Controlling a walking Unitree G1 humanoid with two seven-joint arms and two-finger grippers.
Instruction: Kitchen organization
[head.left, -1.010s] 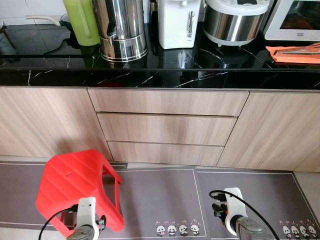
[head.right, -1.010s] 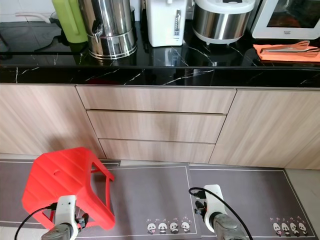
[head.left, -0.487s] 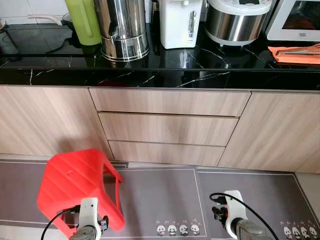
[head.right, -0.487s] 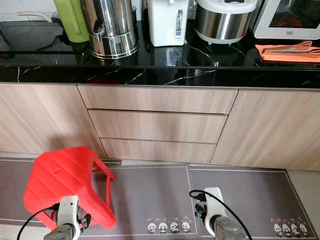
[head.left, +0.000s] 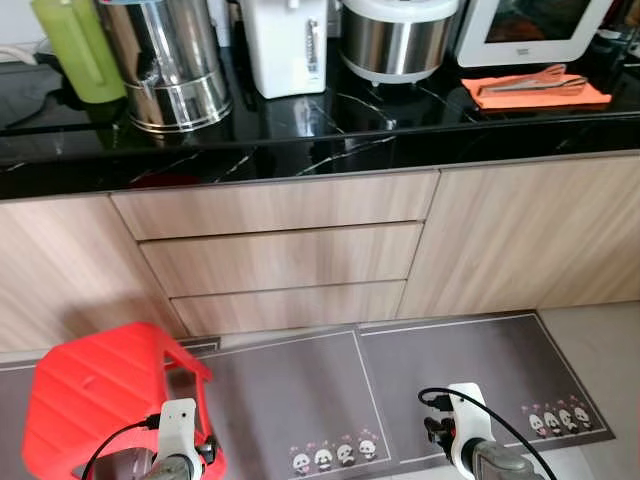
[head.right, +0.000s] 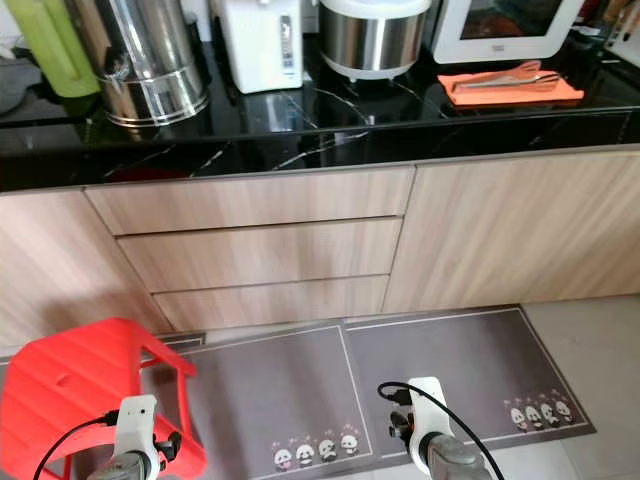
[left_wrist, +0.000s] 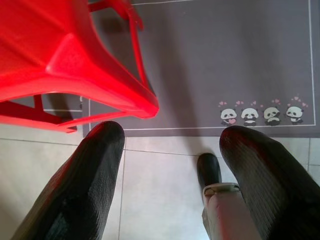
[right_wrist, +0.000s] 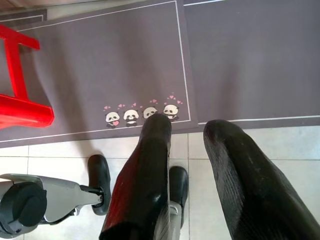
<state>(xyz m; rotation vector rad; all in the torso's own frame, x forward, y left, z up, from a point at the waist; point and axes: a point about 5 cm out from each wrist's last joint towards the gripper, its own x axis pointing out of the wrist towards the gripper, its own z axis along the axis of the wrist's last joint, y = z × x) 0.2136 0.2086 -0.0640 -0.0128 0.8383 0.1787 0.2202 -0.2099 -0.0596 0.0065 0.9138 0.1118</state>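
Stool: red plastic stool (head.left: 95, 395) on floor at far left, upright, partly on grey panda mat (head.left: 300, 400), just beside left arm.
Left gripper: left gripper (left_wrist: 170, 170) hangs low over pale floor tiles, fingers spread wide, nothing between them; stool leg and mat edge just beyond the tips.
Jug: green jug (head.left: 75, 45) at left end of black marble tabletop (head.left: 300, 135), upright, handle toward the urn.
Urn: steel urn (head.left: 165, 65) next along, upright, tap facing the drawers.
Drawers: three wood-front drawers (head.left: 280, 260) under the tabletop, all shut, long axes running left-right.
Dispenser: white hot-water dispenser (head.left: 285, 45) mid-tabletop, upright.
Cooker: steel rice cooker (head.left: 395, 40) just beside it, lid down.
Right gripper: right gripper (right_wrist: 185, 165) hangs low over mat edge and tiles, fingers parted a little, holding nothing; robot's foot below it.
Key relation: likely task items, orange cloth (head.left: 535, 90) w/ tongs (head.left: 530, 80) lying on it, sit toward right end of tabletop in front of white microwave (head.left: 535, 20) — up, ahead and to the right of both grippers, well apart; right arm nearer.
Long axis: tongs lie roughly left-right along the cloth, tilted slightly; which end is the handle, can't tell.
Stage (judgement): approach only, nothing grasped yet; robot prob. needs to close in and raise right arm.
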